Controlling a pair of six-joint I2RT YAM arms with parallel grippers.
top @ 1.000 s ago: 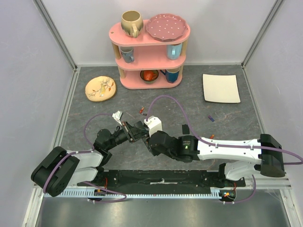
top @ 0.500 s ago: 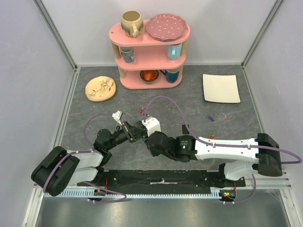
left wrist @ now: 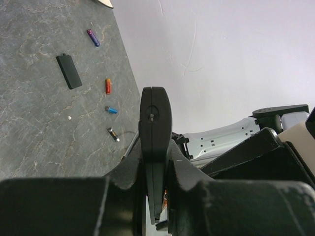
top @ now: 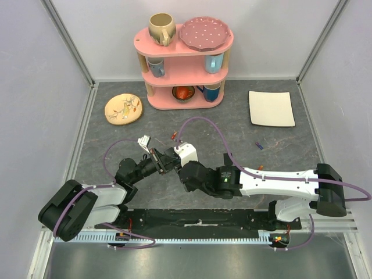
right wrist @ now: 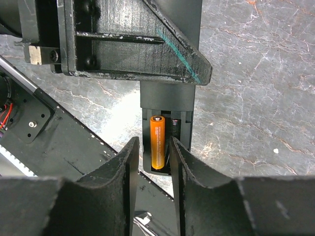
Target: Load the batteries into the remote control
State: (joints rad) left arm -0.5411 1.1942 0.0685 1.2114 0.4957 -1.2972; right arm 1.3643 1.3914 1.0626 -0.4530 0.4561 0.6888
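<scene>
Grey marbled tabletop, white walls all round, and a pink shelf at the back, well apart from the action. Both arms are bunched up near the front middle.

The left gripper is clamped on the remote control. It holds it up off the table, edge-on to its own cam, with the long axis pointing straight out from the fingers.

From the right wrist cam the slot faces the lens. An orange battery sits in one bay, lying lengthwise along the remote, nub end toward the left gripper. The bay beside it shows what looks like a spring.

The right gripper has its fingers slightly parted, straddling that battery with a sliver of gap each side. It's pretty tight in there, since the left finger stops just short of the slot.

Down on the table past the remote are a purple battery, a red-orange battery, a blue battery, a dark battery and a flat black cover. All of them lie apart from each other.
</scene>
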